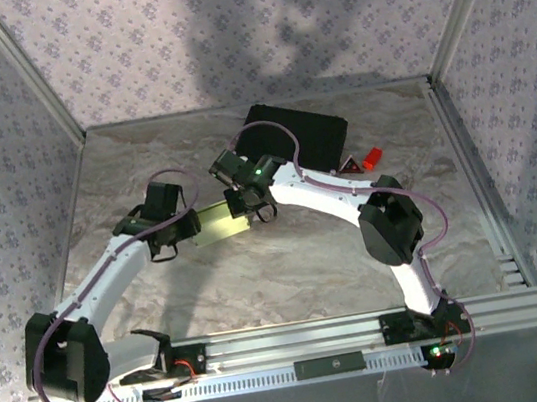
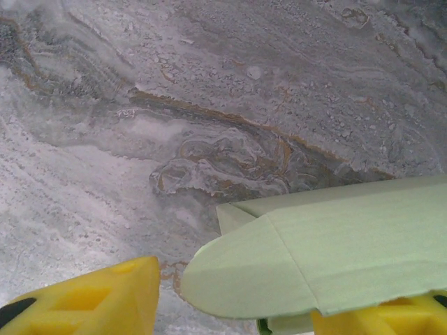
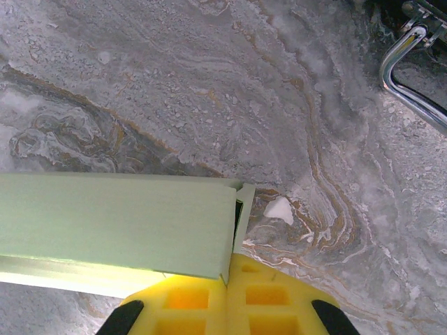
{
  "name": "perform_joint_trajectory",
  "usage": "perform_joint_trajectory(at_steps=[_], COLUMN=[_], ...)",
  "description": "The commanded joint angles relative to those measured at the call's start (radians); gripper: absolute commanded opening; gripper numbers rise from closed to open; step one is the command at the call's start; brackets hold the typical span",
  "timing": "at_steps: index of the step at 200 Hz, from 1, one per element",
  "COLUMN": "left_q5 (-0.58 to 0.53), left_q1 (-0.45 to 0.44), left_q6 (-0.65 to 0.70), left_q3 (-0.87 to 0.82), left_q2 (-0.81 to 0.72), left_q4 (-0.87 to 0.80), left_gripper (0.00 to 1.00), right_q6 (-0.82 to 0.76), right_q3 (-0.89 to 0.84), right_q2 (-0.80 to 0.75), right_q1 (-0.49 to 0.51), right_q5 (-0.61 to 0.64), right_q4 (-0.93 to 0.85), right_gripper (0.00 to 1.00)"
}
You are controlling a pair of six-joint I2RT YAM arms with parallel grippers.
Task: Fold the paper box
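The paper box (image 1: 220,224) is a pale green card piece, partly folded, above the marble table between my two grippers. My left gripper (image 1: 184,230) is at its left end. In the left wrist view the box's rounded tab (image 2: 258,269) lies between the yellow fingers (image 2: 91,300); the jaws stand apart, with a gap between the left finger and the tab. My right gripper (image 1: 249,204) is at the box's right end. Its yellow fingers (image 3: 188,300) are pressed together on the edge of a wall of the paper box (image 3: 119,223).
A black hard case (image 1: 294,136) lies behind the right gripper, its metal handle (image 3: 412,70) showing in the right wrist view. A small red object (image 1: 371,157) sits to the case's right. Patterned walls and metal rails (image 1: 460,132) enclose the table.
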Motion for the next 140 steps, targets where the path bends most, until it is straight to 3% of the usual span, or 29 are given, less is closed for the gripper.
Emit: perform_joint_trajectory(at_steps=[1, 73, 104, 122, 132, 140], left_q5=[0.0, 0.002, 0.126, 0.129, 0.129, 0.153], left_q1=[0.002, 0.02, 0.086, 0.079, 0.078, 0.078], left_q6=[-0.001, 0.028, 0.113, 0.126, 0.131, 0.135], left_q3=[-0.038, 0.104, 0.163, 0.197, 0.191, 0.177], left_q2=[0.012, -0.122, -0.04, 0.015, 0.013, -0.002], left_q4=[0.003, -0.144, -0.235, -0.285, -0.284, -0.261], left_gripper=[0.55, 0.51, 0.27, 0.01, 0.02, 0.12], right_q6=[-0.017, -0.014, -0.017, -0.017, -0.017, -0.019], right_q3=[0.01, 0.012, 0.014, 0.014, 0.012, 0.009], right_q2=[0.032, 0.037, 0.034, 0.032, 0.031, 0.029], right_q1=[0.002, 0.001, -0.001, -0.003, -0.004, -0.004], right_q5=[-0.023, -0.025, -0.028, -0.028, -0.029, -0.028], right_q4=[-0.046, -0.048, -0.052, -0.054, -0.053, -0.053], right_gripper=[0.0, 0.0, 0.0, 0.0, 0.0, 0.0])
